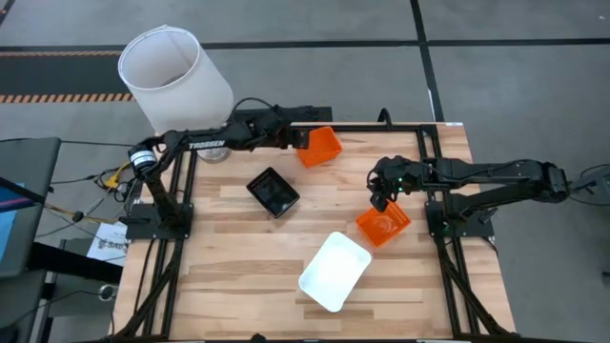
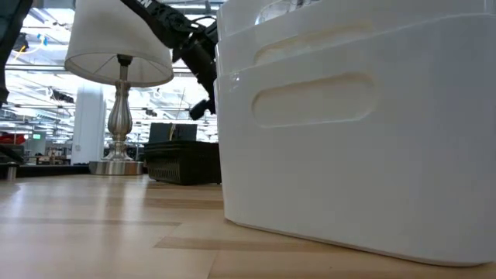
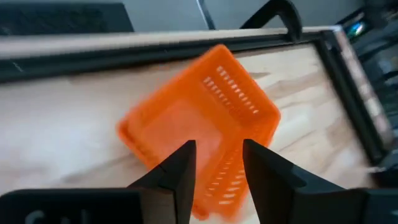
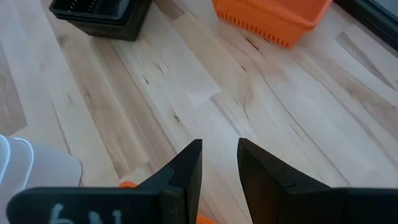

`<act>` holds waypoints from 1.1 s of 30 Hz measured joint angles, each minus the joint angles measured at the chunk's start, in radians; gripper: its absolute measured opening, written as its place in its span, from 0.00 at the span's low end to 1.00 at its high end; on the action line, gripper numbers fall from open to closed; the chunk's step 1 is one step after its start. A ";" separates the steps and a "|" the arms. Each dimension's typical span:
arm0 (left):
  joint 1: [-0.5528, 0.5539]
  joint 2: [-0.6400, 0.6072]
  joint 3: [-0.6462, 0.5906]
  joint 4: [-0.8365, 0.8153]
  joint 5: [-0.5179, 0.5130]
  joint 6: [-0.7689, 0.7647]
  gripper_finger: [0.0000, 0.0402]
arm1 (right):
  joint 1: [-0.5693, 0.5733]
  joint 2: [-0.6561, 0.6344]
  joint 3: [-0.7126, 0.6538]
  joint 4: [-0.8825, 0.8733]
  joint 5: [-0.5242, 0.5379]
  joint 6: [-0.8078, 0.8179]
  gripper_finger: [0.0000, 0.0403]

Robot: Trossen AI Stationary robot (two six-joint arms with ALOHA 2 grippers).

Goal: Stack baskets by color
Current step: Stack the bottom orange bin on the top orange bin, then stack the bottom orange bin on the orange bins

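- My left gripper (image 3: pixel 214 168) hung over the orange basket (image 1: pixel 318 147) at the table's far edge, fingers apart, gripping nothing; I judged this the release of that basket.
- My right gripper (image 1: pixel 379 200) waited, fingers apart, beside a second orange basket (image 1: pixel 384 226).
- Next move probably: join the oranges.
- The black basket (image 1: pixel 274 191) and white basket (image 1: pixel 335 271) looked empty.

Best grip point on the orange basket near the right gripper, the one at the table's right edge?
Take the orange basket by one of its thin side walls, coming straight down from above. It sits upright with its open side up and rotated diagonally to the table edges, so the wrist likely needs turning to square the fingers across a rim. The right gripper hangs open just beside it.
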 joint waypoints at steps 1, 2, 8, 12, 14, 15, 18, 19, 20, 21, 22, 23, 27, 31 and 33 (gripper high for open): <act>0.000 0.000 0.021 -0.033 -0.011 0.035 0.30 | 0.000 0.000 0.000 0.000 0.000 0.000 0.31; 0.000 0.000 0.043 -0.073 -0.028 0.068 0.31 | 0.000 0.000 0.000 0.000 0.000 0.000 0.31; -0.017 0.000 0.144 -0.259 -0.084 0.189 0.39 | 0.000 0.000 0.000 -0.001 0.000 0.000 0.31; -0.054 -0.001 0.207 -0.289 0.023 0.267 0.41 | 0.000 0.000 0.000 -0.052 0.001 0.029 0.31; -0.080 -0.001 0.232 -0.305 0.077 0.281 0.41 | -0.002 0.000 0.000 -0.117 0.001 0.097 0.31; -0.093 -0.001 0.246 -0.319 0.098 0.283 0.41 | -0.002 0.000 0.000 -0.146 0.001 0.136 0.31; -0.138 -0.001 0.310 -0.380 0.146 0.315 0.41 | 0.010 0.000 0.000 -0.197 -0.040 0.239 0.31; -0.155 -0.001 0.332 -0.408 0.154 0.330 0.41 | 0.020 0.000 0.000 -0.208 -0.067 0.261 0.31; -0.174 -0.001 0.354 -0.448 0.156 0.344 0.41 | 0.032 0.000 0.000 -0.218 -0.096 0.281 0.31; -0.194 -0.001 0.373 -0.487 0.154 0.358 0.41 | 0.049 0.001 0.000 -0.225 -0.120 0.303 0.31; -0.216 -0.001 0.389 -0.513 0.147 0.371 0.41 | 0.068 0.005 0.000 -0.230 -0.129 0.326 0.31; -0.237 -0.001 0.403 -0.529 0.134 0.381 0.41 | 0.090 0.014 0.000 -0.232 -0.130 0.351 0.31; -0.314 -0.001 0.446 -0.599 0.071 0.417 0.41 | 0.167 0.074 0.001 -0.243 -0.131 0.421 0.31; -0.376 -0.001 0.453 -0.616 -0.014 0.444 0.41 | 0.208 0.200 0.001 -0.240 -0.130 0.482 0.31; -0.394 -0.001 0.453 -0.619 -0.038 0.462 0.41 | 0.208 0.276 0.000 -0.230 -0.122 0.480 0.31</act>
